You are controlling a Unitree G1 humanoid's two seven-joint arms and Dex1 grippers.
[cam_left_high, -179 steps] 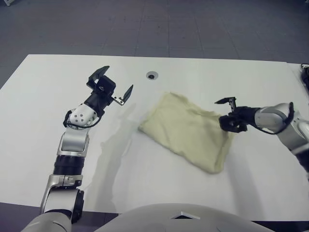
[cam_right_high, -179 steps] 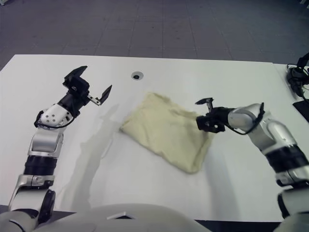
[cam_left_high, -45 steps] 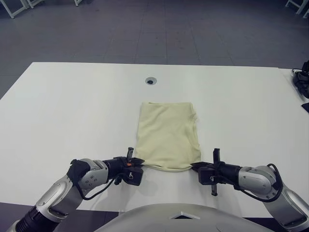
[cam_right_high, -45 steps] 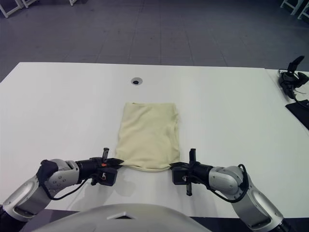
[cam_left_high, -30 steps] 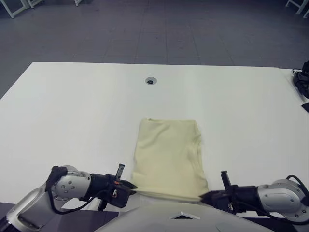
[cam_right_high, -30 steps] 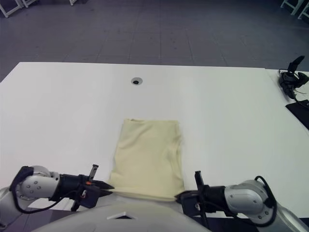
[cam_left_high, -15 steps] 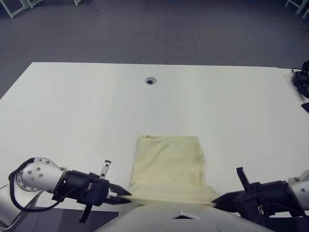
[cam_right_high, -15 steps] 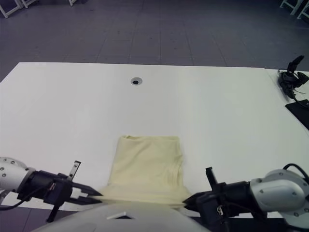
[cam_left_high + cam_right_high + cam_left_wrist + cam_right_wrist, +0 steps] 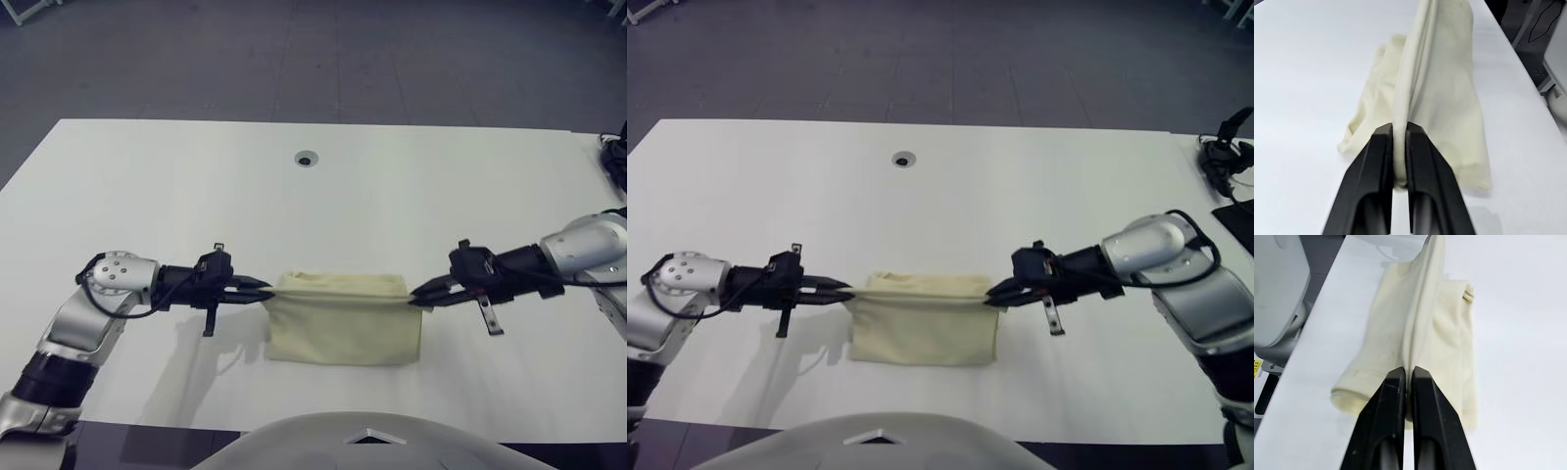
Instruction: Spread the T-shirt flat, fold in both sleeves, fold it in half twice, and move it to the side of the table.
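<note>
The pale yellow T-shirt [image 9: 341, 323] lies folded near the table's front edge, its top layer lifted and stretched taut between both grippers. My left gripper [image 9: 266, 293] is shut on the shirt's left corner, and the left wrist view shows the cloth [image 9: 1440, 88] pinched between its black fingers [image 9: 1378, 161]. My right gripper [image 9: 415, 294] is shut on the right corner; in the right wrist view the fabric [image 9: 1425, 338] runs out from between its fingers [image 9: 1422, 391]. The lower layer rests on the white table [image 9: 147, 206].
A small round hole [image 9: 307, 158] sits in the table at the back centre. Dark cables [image 9: 1223, 157] lie at the table's far right edge. Bare tabletop extends to either side of the shirt and behind it.
Both grippers pulled the shirt toward the front edge, then carried its near edge up and back over the shirt, halving its length. The head view has shifted slightly.
</note>
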